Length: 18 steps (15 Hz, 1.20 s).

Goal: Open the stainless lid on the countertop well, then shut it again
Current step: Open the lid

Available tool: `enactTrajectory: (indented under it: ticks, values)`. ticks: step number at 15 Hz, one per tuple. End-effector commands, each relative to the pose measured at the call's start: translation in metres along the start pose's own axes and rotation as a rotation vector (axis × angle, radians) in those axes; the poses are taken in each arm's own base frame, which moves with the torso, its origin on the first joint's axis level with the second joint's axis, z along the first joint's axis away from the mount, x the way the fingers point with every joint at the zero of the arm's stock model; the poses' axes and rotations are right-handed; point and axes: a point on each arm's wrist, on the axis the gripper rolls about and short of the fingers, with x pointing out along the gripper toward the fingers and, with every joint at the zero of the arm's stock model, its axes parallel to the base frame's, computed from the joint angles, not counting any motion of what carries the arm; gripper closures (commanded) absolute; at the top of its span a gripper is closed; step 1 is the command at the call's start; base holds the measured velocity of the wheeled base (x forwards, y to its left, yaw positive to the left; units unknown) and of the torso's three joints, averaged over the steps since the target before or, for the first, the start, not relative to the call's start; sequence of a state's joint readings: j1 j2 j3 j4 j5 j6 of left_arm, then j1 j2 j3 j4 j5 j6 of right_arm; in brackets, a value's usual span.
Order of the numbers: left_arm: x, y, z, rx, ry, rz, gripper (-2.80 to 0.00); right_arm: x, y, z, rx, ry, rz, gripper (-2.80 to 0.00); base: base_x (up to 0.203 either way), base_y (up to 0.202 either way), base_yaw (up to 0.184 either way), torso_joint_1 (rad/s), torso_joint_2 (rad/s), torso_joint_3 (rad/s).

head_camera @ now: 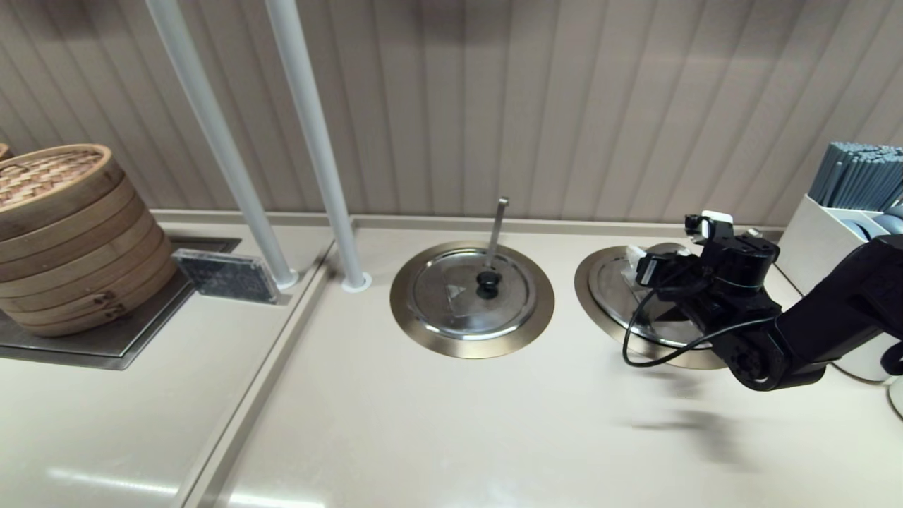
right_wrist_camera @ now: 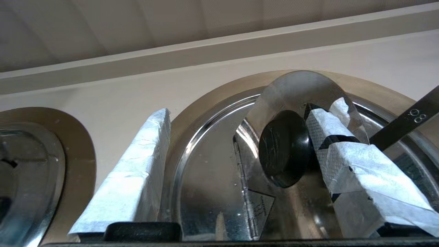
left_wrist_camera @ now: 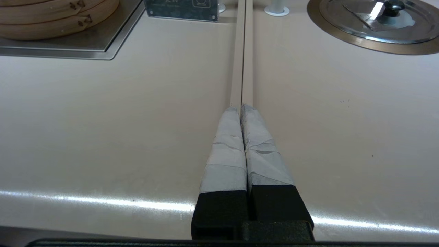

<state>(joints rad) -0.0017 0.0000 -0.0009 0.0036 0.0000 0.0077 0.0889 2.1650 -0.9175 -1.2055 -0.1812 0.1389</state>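
Note:
The stainless lid point(right_wrist_camera: 205, 178) covers the countertop well's brass-coloured ring point(right_wrist_camera: 219, 92) at the right of the head view, mostly behind my right arm. Its hinged half with the black knob point(right_wrist_camera: 283, 147) stands tilted up from the fold line point(right_wrist_camera: 244, 185). A dark slit of the well shows behind it, where the slanted ladle handle point(right_wrist_camera: 404, 120) sticks out. My right gripper point(right_wrist_camera: 240, 116) point(head_camera: 652, 271) is open and straddles the lid. One taped finger point(right_wrist_camera: 343, 144) rests against the knob's side; the other point(right_wrist_camera: 137, 164) is well apart from it. My left gripper point(left_wrist_camera: 241, 108) is shut over the counter seam, holding nothing.
A second lid point(head_camera: 471, 293) with a small triangle mark and a thin upright ladle handle point(head_camera: 499, 226) lies flat in the middle well. Bamboo steamers point(head_camera: 63, 233) stand far left, two white poles point(head_camera: 317, 141) rise behind, and a chopstick holder point(head_camera: 846, 212) stands far right.

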Motion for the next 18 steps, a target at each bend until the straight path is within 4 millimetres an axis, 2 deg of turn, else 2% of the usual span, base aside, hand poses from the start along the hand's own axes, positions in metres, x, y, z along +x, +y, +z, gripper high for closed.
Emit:
enactTrajectory:
  ticks: [1,6,15,17,18]
  values:
    - [0.000,0.000,0.000,0.000,0.000,0.000,0.00,-0.008,0.009,0.006,0.005,-0.015,0.025,-2.80,0.000,0.000,0.000,0.000,0.00,0.000]
    - [0.000,0.000,0.000,0.000,0.000,0.000,0.00,-0.023,0.028,0.008,0.008,-0.027,0.075,-2.80,0.000,0.000,0.000,0.000,0.00,0.000]
    - [0.000,0.000,0.000,0.000,-0.001,0.000,0.00,-0.083,0.074,0.035,0.050,-0.052,0.228,-2.80,0.000,0.000,0.000,0.000,0.00,0.000]
    - [0.000,0.000,0.000,0.000,0.000,0.000,0.00,-0.086,0.072,0.046,0.051,-0.085,0.208,-2.80,0.000,0.000,0.000,0.000,0.00,0.000]
    - [0.000,0.000,0.000,0.000,-0.001,0.000,0.00,-0.080,0.063,0.049,0.047,-0.089,0.176,-2.80,0.000,0.000,0.000,0.000,0.00,0.000]
